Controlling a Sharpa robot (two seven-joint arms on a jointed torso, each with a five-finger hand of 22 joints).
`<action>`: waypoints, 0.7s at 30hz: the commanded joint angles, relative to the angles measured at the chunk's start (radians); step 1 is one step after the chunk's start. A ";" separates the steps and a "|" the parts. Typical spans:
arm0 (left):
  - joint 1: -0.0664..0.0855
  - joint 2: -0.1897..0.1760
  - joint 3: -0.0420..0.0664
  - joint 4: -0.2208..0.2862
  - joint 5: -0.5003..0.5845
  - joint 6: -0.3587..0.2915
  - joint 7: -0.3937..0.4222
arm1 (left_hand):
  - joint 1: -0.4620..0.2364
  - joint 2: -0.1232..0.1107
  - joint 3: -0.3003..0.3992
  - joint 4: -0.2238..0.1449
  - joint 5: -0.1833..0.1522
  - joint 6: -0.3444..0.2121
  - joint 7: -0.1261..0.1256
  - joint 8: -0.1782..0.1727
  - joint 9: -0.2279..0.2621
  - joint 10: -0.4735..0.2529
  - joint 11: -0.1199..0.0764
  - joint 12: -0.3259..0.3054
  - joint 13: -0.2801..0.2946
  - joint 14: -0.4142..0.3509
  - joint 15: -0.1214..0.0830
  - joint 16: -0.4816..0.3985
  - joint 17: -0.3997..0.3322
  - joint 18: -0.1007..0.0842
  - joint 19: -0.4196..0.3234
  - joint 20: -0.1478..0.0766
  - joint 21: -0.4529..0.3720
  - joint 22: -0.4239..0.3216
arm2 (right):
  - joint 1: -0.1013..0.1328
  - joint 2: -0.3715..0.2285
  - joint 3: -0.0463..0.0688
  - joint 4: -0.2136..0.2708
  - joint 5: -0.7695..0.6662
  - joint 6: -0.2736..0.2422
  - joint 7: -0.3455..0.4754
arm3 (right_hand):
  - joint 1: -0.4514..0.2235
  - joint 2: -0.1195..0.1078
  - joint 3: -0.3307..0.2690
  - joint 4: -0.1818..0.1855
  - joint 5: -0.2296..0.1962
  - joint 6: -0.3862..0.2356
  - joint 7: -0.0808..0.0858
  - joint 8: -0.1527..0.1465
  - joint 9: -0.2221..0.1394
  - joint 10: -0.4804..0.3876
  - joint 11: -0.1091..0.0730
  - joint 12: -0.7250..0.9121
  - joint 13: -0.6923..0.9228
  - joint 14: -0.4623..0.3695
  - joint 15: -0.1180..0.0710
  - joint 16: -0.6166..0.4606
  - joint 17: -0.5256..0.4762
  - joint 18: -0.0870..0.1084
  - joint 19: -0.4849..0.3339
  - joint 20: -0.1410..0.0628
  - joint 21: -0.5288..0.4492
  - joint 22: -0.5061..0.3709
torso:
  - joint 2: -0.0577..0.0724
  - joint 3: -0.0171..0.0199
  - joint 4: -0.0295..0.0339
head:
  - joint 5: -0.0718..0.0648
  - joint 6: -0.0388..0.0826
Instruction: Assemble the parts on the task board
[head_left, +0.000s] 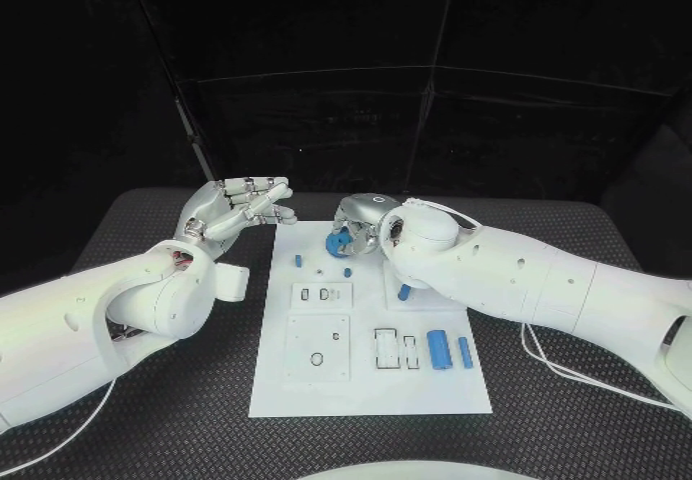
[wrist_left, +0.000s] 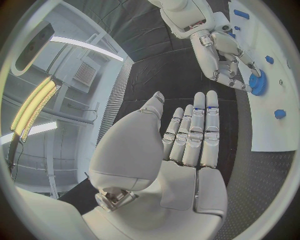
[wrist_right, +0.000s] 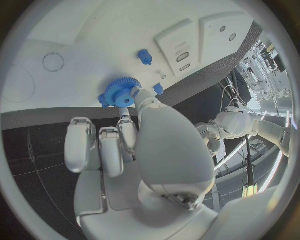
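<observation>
The white task board (head_left: 433, 385) lies in the middle of the black table. At its far end my right hand (head_left: 368, 222) pinches a blue gear (head_left: 340, 243) just above the board; the gear (wrist_right: 119, 92) sits at the fingertips (wrist_right: 128, 127) close over the board (wrist_right: 94, 40). My left hand (head_left: 238, 210) is raised beside the board's far left corner, fingers apart and holding nothing. The left wrist view shows this hand's (wrist_left: 187, 145) straight fingers, and beyond them the right hand (wrist_left: 228, 55) with the gear (wrist_left: 257, 82).
Small blue pegs (head_left: 299, 260) (head_left: 349, 271) (head_left: 405, 292) stand on the board's far half. Two blue cylinders (head_left: 437, 350) (head_left: 466, 352) lie at its right, beside two slots (head_left: 387, 347). White inset plates (head_left: 322, 294) (head_left: 317, 347) sit at centre. A peg (wrist_right: 145, 56) stands near the gear.
</observation>
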 joint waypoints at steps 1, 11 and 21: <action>0.001 0.002 0.001 0.001 0.000 0.011 -0.002 | 0.000 0.011 -0.003 -0.006 -0.003 0.005 0.001 -0.002 -0.001 0.004 0.004 -0.005 -0.002 0.001 0.003 -0.005 0.002 0.011 0.003 0.000 0.002 -0.001 | 0.000 0.004 -0.008 -0.005 -0.009 0.029 0.005 | -0.012 0.002 0.007 0.002 -0.006 0.000 -0.001 0.006 0.003 -0.006 0.005 -0.002 -0.001 0.086 -0.005 0.003 0.172 -0.018 0.006 0.003 0.003 0.002 | 0.000 0.0001 -0.0006 | -0.001 -0.001; 0.001 0.003 0.001 -0.001 0.000 0.012 -0.004 | 0.000 0.011 -0.003 -0.006 -0.003 0.005 0.001 -0.002 -0.001 0.004 0.004 -0.005 -0.002 0.001 0.003 -0.005 0.002 0.011 0.003 0.000 0.002 -0.001 | -0.001 0.015 -0.016 -0.024 -0.007 0.012 0.007 | -0.032 -0.013 0.020 -0.002 -0.045 -0.060 0.017 -0.029 -0.001 -0.037 0.019 -0.032 -0.034 0.087 0.006 0.003 0.174 -0.017 0.003 0.011 0.001 -0.001 | -0.001 -0.0001 -0.0006 | 0.000 -0.002; 0.001 0.002 0.001 -0.002 0.000 0.012 -0.006 | 0.000 0.012 -0.003 -0.007 -0.003 0.005 0.001 -0.003 -0.001 0.003 0.004 -0.006 -0.002 0.000 0.003 -0.007 0.003 0.011 0.001 0.001 0.001 -0.002 | -0.001 0.014 -0.017 -0.031 0.002 0.014 0.010 | -0.105 -0.046 -0.032 0.028 -0.075 -0.163 0.038 -0.075 0.002 -0.051 0.042 -0.039 -0.046 0.089 0.028 0.008 0.186 -0.017 0.002 0.033 0.001 0.000 | 0.000 0.0003 -0.0012 | 0.000 -0.002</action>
